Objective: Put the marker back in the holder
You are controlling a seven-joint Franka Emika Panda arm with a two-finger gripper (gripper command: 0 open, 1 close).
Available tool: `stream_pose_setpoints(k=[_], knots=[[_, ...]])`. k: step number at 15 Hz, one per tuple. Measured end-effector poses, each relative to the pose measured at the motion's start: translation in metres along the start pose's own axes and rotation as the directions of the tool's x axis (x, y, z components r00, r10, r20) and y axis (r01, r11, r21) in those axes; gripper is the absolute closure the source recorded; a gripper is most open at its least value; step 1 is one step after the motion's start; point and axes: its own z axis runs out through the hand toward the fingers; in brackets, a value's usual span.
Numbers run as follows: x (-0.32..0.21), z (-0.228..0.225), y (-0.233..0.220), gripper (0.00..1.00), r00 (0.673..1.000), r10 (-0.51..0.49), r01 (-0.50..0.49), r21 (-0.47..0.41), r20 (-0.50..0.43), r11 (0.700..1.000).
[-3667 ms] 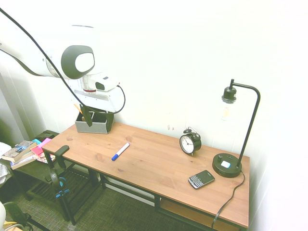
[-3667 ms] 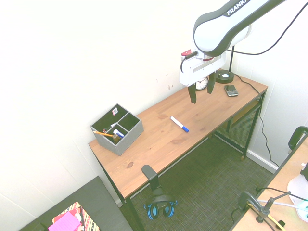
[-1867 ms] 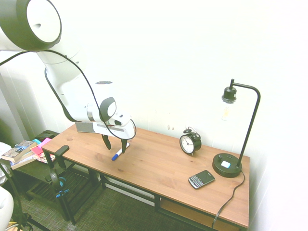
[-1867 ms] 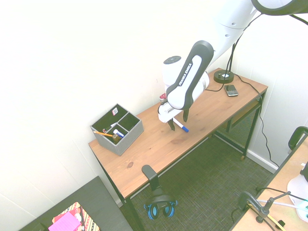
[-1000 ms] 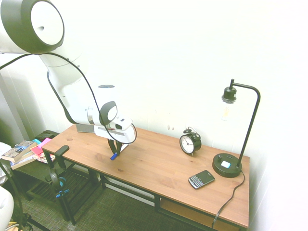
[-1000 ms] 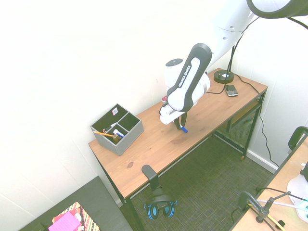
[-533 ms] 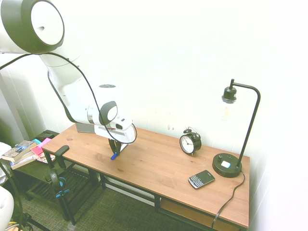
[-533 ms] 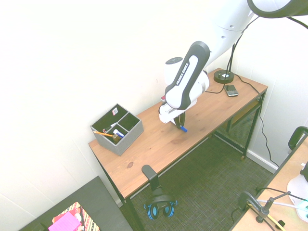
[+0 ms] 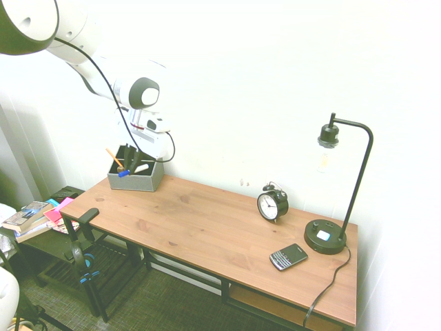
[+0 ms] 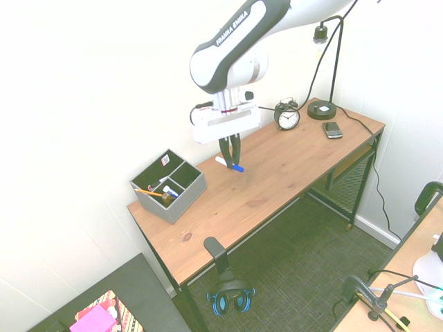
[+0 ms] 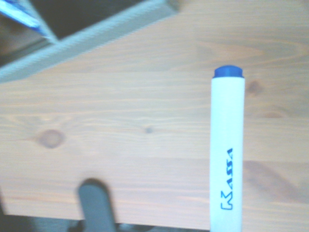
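- The claw (image 10: 230,158) hangs in the air above the wooden desk (image 10: 277,173), its two dark fingers drawn together and clamped on the marker (image 10: 229,164); in the first exterior view the claw (image 9: 131,165) shows in front of the holder (image 9: 136,176), so that view alone does not tell how far apart they are.
- The marker is a slim white pen with a blue end; it lies crosswise in the grip, clear of the desk top, blue end toward the front edge of the desk in the second exterior view; in the wrist view the marker (image 11: 227,154) rises from the bottom edge with blue print on its barrel and a blue tip, the wood grain blurred beneath it.
- The holder (image 10: 169,187) is a small grey box with dark compartments; it stands at the end of the desk near the wall, apart from the claw and lower than it; an orange pencil (image 10: 149,193) and a white-and-blue pen (image 10: 169,190) already sit inside.
- The marker is not yet in the holder; a corner of the holder (image 11: 91,36) shows in the wrist view.
- At the far end of the desk stand an alarm clock (image 9: 272,204), a black lamp (image 9: 337,200) and a phone (image 9: 288,256), well apart from the claw.
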Motion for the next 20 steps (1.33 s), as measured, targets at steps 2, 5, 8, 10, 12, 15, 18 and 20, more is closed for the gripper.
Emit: stream_pose_setpoints(k=[2,5,8,10,12,15,18,20], knots=[[0.004,0.005,-0.02,1.0,0.992,0.081,-0.084,0.029,0.095,0.996],[0.005,0.026,-0.053,1.0,0.949,0.199,-0.218,0.055,0.243,0.974],[0.018,0.034,-0.068,1.0,0.9,0.277,-0.315,0.065,0.335,0.947],[0.033,0.04,-0.067,1.0,0.874,0.306,-0.357,0.071,0.377,0.931],[0.046,0.044,-0.064,1.0,0.855,0.328,-0.387,0.073,0.402,0.919],[0.056,0.048,-0.063,1.0,0.828,0.344,-0.42,0.083,0.442,0.904],[0.063,0.049,-0.066,0.0,0.82,0.351,-0.44,0.106,0.453,0.892],[0.066,0.054,-0.068,0.0,0.817,0.354,-0.443,0.103,0.455,0.891]])
